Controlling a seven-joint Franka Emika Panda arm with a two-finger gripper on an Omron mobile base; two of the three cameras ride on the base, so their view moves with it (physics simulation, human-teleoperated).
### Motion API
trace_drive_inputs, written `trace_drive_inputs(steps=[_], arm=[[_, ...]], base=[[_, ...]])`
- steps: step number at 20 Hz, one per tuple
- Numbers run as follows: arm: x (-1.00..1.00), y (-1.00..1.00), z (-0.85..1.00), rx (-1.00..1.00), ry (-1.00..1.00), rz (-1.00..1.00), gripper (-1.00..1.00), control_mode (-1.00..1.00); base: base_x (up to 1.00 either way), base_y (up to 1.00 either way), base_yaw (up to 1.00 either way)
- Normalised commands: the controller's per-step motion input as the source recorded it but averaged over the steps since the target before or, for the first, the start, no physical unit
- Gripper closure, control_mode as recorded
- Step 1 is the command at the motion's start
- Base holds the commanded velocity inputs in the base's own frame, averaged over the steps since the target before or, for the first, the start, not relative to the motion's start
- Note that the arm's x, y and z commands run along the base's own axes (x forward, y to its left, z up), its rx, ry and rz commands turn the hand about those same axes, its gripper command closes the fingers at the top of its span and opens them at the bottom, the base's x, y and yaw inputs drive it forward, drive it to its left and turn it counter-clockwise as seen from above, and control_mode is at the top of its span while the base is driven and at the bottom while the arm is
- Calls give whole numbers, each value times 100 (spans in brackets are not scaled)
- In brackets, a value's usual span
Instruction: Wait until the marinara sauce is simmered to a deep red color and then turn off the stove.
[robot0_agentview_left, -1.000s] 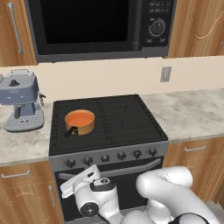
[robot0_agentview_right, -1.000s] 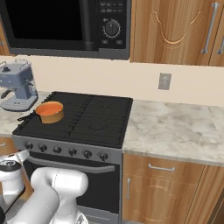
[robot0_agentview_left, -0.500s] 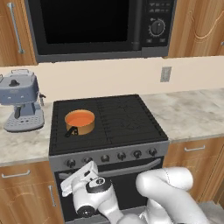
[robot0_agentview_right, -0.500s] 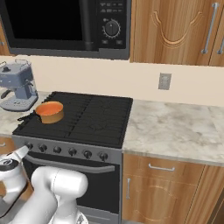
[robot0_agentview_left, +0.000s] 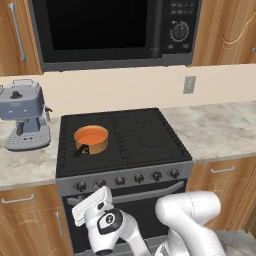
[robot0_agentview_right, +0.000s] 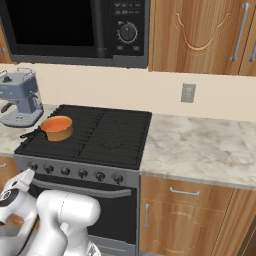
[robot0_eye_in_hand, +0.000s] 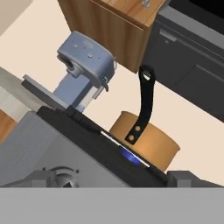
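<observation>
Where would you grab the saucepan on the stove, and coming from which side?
Judging by its pose, take the saucepan by its short dark handle. It juts from the wall toward the stove's front left edge, clear of the sauce, so come in from the front with the fingers either side of it.

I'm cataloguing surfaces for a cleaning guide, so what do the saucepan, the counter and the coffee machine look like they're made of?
Saucepan: likely copper or copper-coloured metal, going by its matte orange wall, with a dark handle. Counter: looks like marble or similar stone, pale with grey veining. Coffee machine: blue-grey body, painted metal or plastic; the look leaves it open.
</observation>
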Motion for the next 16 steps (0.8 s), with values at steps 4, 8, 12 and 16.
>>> trace_drive_inputs(steps=[4,8,12,16], arm=[[11,0,-22,0,-1,2,-100,-100],[21,0,-18,0,3,0,-100,-100],[23,4,-19,0,6,0,-100,-100],[16,23,-11,0,7,0,-100,-100]], base=[[0,0,0],[0,0,0],[0,0,0],[0,0,0]])
